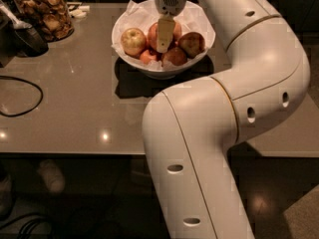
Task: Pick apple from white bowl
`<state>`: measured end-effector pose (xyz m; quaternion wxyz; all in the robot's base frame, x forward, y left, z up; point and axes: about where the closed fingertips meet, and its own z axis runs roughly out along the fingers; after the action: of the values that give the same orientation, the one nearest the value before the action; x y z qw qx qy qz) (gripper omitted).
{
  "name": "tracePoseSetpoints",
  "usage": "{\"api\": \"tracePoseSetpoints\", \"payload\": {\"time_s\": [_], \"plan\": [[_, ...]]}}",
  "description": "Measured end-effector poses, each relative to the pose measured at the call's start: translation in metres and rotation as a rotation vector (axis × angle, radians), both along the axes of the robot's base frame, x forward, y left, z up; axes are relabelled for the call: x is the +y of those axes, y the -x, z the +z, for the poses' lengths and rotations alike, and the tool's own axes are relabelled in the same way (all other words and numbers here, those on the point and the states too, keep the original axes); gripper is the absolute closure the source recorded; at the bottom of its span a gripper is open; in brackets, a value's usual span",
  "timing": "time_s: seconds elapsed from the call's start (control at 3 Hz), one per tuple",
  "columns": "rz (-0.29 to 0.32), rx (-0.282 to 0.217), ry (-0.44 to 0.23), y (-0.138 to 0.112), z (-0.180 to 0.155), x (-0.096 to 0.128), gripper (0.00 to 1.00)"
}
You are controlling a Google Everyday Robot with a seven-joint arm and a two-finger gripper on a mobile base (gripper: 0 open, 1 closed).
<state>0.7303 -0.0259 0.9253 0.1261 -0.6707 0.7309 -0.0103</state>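
Observation:
The white bowl (130, 63), lined with crinkled white paper, stands at the back middle of the table and holds several apples. My gripper (163, 43) reaches straight down into the bowl from above. It is over the large red apple (174, 30) in the bowl's middle and hides part of it. A darker red apple (192, 43) lies just to its right. A yellow-green apple with a red blush (133, 40) lies to its left. Smaller red apples (174, 57) lie in front.
A glass jar of brown snacks (47, 14) stands at the back left beside a dark object (25, 36). A black cable (20, 96) loops on the left of the grey table (75, 108). My own white arm (199, 133) covers the table's right front.

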Motion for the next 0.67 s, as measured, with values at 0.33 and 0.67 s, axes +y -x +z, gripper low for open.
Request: {"api": "tracePoseSetpoints", "payload": {"time_s": [0.33,0.67], "plan": [[-0.002,-0.034,-0.015,-0.0107,-0.0007,0.0051,0.53],[-0.003,-0.054,-0.024,-0.0175,-0.0016,0.0085,0.75]]}}
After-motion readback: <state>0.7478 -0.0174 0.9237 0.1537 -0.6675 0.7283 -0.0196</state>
